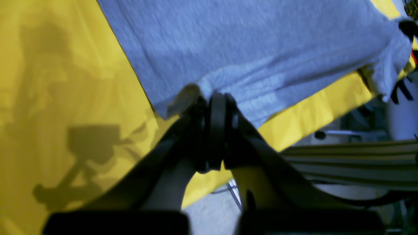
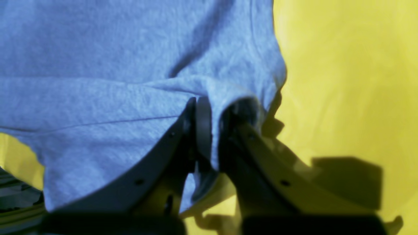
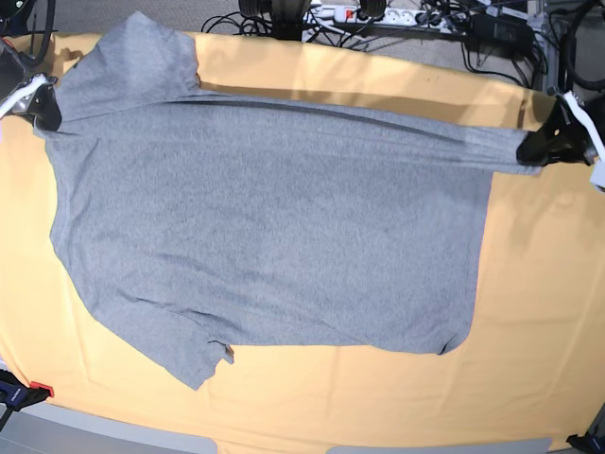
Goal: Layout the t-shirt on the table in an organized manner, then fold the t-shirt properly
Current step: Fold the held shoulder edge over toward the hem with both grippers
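Both my tools are clamped on the t-shirt (image 3: 274, 246), one at each end of its far edge: left tool (image 3: 541, 145) on one corner, right tool (image 3: 43, 106) on the other. Shirt lies spread across the tabletop (image 3: 529, 312), far edge pulled taut btwn arms. To do it well: keep tension even, lower both ends together, no skew. Arms reach out wide, wrists high.

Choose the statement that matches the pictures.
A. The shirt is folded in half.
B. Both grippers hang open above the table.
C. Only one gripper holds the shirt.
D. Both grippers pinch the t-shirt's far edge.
D: the left gripper and the right gripper each clamp the t-shirt, stretching its far edge between them.
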### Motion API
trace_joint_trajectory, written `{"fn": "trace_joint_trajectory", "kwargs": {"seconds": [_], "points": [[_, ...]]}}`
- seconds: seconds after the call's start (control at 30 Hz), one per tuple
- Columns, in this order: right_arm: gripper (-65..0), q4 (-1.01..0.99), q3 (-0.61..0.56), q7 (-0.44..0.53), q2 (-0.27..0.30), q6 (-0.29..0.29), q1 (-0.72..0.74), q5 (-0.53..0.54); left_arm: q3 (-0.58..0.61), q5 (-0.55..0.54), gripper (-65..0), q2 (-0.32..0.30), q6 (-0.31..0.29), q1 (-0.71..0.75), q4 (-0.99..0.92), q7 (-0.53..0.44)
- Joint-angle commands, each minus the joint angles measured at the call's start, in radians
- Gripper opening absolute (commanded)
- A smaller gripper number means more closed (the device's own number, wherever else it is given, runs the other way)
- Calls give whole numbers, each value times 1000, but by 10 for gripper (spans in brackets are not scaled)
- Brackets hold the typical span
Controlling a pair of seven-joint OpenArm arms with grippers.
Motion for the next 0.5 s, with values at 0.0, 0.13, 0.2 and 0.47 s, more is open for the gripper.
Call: {"fn": "trace_joint_trajectory", "kwargs": {"seconds": [0.0, 0.13, 0.2, 0.47], "points": [[-650, 13, 9, 24, 23, 1, 12, 12, -11, -15, -650, -27, -2, -17, 10, -23], [-650, 13, 9, 24, 23, 1, 45, 12, -11, -15, -650, -27, -2, -46, 10, -24], [-650, 13, 8, 24, 23, 1, 60, 13, -10, -15, -650, -27, -2, -62, 10, -24], [-650, 13, -73, 29, 23, 1, 96, -38, 113, 29, -650, -27, -2, -101, 10, -39]]}}
